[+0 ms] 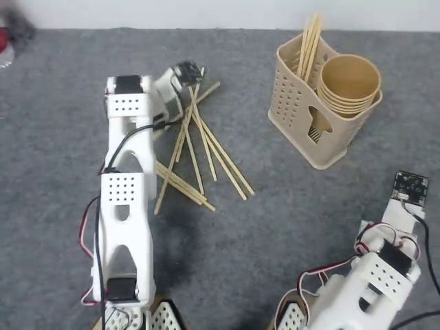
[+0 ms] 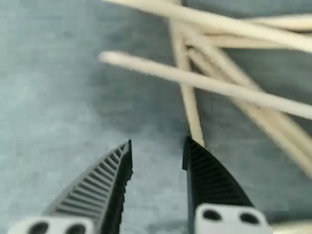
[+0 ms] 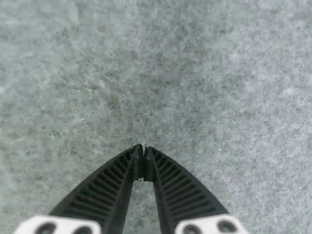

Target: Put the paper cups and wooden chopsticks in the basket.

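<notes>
Basket (image 1: 293, 106) holds stacked paper cups (image 1: 348, 81) and chopsticks (image 1: 309, 40).

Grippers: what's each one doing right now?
Left gripper: open, empty, tips at the loose chopsticks.
Right gripper: closed, holding nothing.

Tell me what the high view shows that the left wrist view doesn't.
High view adds the beige slotted plastic basket holding stacked tan paper cups and standing wooden chopsticks, plus the white right arm. Left wrist view adds the left hand up close, open, its black ribbed fingers near a stick's end. Both share the loose pale wooden chopsticks scattered on the grey felt table.
</notes>
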